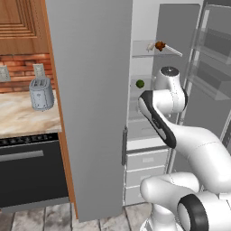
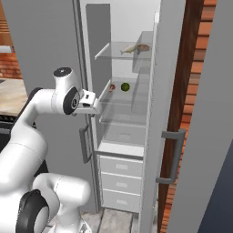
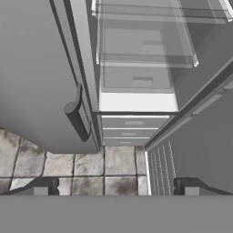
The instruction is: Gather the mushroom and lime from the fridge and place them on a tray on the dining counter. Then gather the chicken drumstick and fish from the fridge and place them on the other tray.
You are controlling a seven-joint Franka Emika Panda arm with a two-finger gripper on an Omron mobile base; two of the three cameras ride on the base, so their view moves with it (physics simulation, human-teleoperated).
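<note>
Two shelves: you have lime (image 2: 125,86) beside mushroom (image 2: 111,87) below; chicken drumstick (image 1: 159,45) above.
Fridge (image 2: 132,118): right door open for reach.
End effector (image 2: 93,103): fingers apart, empty, out in front of the fridge.

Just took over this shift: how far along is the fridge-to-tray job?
Early. Done: the fridge stands open. In hand: nothing; the gripper is open and empty, pointing at the lower drawers. Left: the lime and mushroom sit on the middle shelf, the chicken drumstick and fish above.
</note>
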